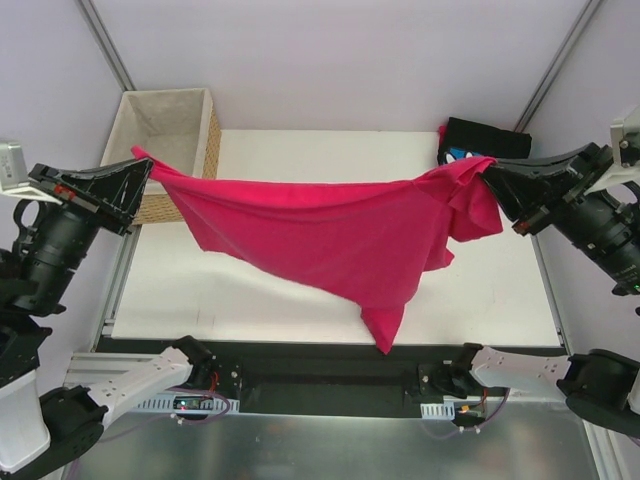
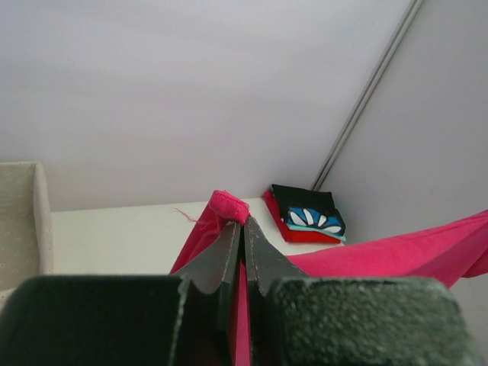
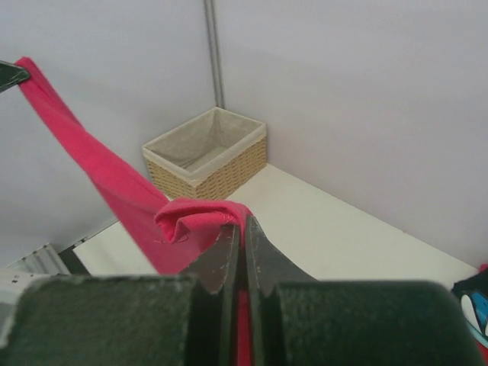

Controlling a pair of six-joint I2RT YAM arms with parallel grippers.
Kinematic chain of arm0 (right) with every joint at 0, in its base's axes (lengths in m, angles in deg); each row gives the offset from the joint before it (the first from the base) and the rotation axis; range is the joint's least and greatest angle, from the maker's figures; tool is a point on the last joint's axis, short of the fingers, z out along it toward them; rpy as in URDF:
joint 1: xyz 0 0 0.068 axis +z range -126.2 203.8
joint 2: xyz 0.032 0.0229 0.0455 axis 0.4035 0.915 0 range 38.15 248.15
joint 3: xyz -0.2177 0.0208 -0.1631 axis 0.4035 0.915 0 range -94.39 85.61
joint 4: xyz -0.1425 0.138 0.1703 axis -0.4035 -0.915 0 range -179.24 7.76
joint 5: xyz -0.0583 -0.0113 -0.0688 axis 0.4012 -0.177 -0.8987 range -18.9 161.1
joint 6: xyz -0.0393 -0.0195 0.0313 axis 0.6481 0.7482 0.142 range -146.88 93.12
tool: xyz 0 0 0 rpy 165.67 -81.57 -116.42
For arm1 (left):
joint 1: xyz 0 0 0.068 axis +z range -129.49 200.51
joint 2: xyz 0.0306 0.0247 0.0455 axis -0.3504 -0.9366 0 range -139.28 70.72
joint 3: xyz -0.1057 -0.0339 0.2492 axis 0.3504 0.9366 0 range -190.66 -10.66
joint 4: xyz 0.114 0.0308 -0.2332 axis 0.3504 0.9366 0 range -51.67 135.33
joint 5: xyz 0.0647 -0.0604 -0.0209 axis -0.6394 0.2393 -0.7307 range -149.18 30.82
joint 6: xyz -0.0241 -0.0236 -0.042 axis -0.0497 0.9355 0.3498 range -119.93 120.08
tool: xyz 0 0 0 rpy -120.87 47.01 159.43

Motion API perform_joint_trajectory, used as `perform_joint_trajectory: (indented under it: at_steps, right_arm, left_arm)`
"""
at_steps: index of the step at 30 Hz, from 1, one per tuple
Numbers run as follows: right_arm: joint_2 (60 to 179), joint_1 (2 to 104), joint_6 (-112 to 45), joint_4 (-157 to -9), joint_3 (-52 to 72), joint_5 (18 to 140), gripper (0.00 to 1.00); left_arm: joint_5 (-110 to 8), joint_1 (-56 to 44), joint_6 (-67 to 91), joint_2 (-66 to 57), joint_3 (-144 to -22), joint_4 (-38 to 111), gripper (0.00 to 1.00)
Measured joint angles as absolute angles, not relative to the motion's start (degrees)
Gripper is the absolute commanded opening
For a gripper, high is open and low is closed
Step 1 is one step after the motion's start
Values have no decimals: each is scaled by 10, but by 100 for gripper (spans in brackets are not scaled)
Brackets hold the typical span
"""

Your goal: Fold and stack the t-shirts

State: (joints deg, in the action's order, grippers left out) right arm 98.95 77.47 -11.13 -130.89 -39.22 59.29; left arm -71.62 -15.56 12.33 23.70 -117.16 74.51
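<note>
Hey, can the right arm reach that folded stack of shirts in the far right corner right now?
Probably not yet. The folded stack lies far below the right fingers, but they are shut on the pink shirt, stretched across to the left fingers. It would need to let go first.

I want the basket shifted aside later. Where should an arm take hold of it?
Pinch the basket by its right wall from straight above, one finger inside and one outside. It stands upright and open-topped, with thin lined walls, and that wall faces the middle of the table. The shirt is held up at both ends now, so it would likely need setting down first.
</note>
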Motion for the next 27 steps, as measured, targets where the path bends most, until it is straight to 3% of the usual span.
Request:
perform_joint_trajectory:
  at_steps: [17, 27]
  right_arm:
    - [901, 770, -125, -1228, -382, 832, 1]
    - [862, 652, -149, -1226, -389, 866, 1]
  left_arm:
    - [-562, -156, 135, 329, -1198, 726, 0]
    - [-551, -156, 137, 374, -1205, 724, 0]
